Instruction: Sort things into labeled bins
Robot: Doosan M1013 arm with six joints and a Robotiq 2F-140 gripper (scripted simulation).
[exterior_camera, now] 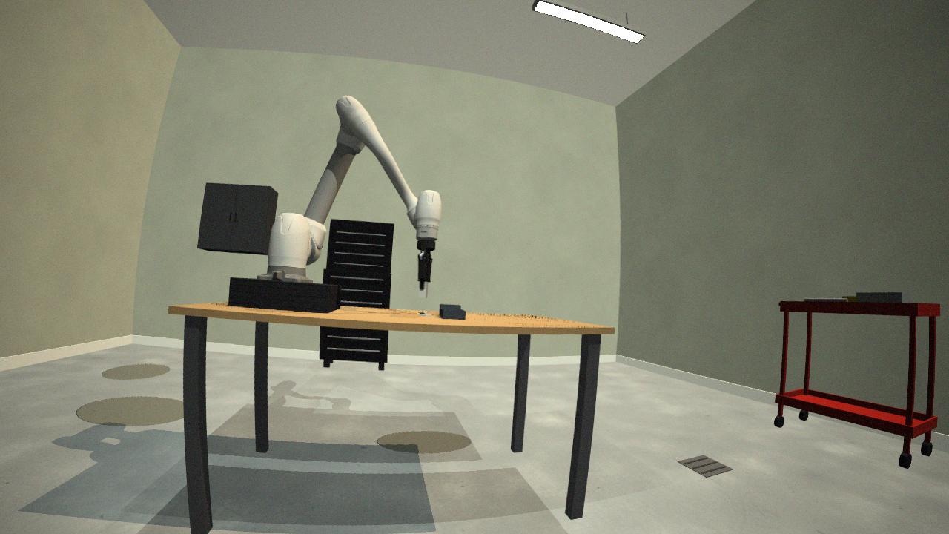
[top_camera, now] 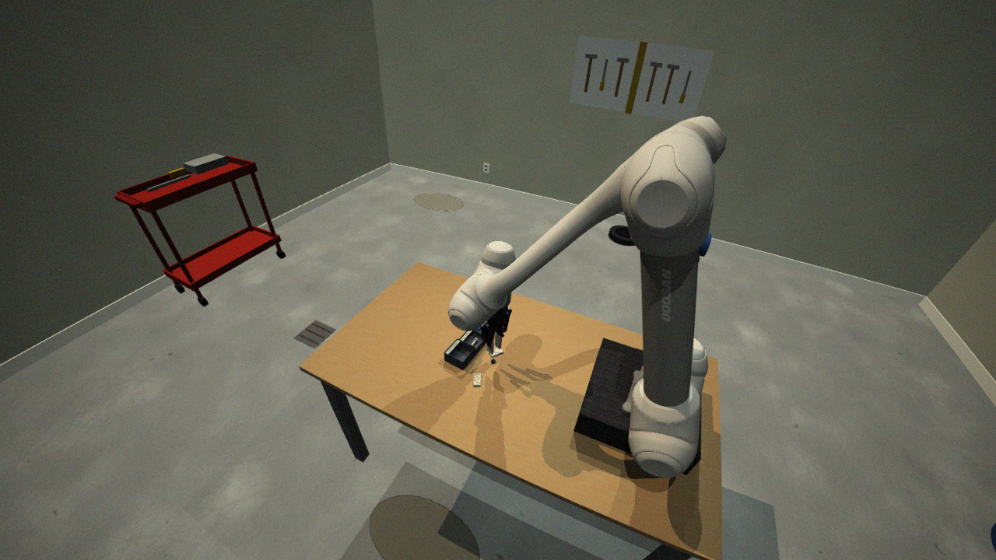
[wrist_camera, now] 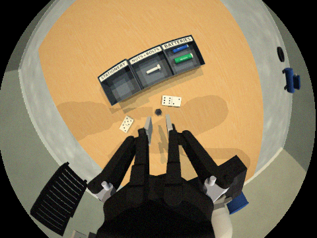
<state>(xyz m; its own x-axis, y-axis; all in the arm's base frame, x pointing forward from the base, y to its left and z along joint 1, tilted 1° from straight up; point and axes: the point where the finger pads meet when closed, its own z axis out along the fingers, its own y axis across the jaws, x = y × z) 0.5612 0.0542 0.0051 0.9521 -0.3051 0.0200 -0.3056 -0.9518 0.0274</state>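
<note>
Claw (wrist_camera: 158,129) status for you: its two fingers stand a narrow gap apart, neither spread wide nor pressed together, and they pinch nothing. It hangs pointing down over the wooden surface (top_camera: 411,306), above it and touching nothing, as you can see from the side view.

From the wrist view you see the three-part bin (wrist_camera: 115,94) ahead of the fingertips, resting on the surface. Its labels read STATIONERY, NUTS+BOLTS and BATTERIES. A pale bolt (wrist_camera: 154,70) lies in the middle compartment. A blue battery (wrist_camera: 179,49) and a green battery (wrist_camera: 184,59) lie side by side in the BATTERIES compartment.

Three things lie loose on the surface between the bin and the claw. One white domino (wrist_camera: 172,100) sits just beside the bin's near wall. A second domino (wrist_camera: 127,123) lies a little apart from it, just off one fingertip. A small dark round piece (wrist_camera: 158,112), too small for you to name, rests between the two dominoes, almost straight ahead of the gap between the fingers.

The arm's black base plate (top_camera: 607,362) sits on the same surface, well apart from the bin.
</note>
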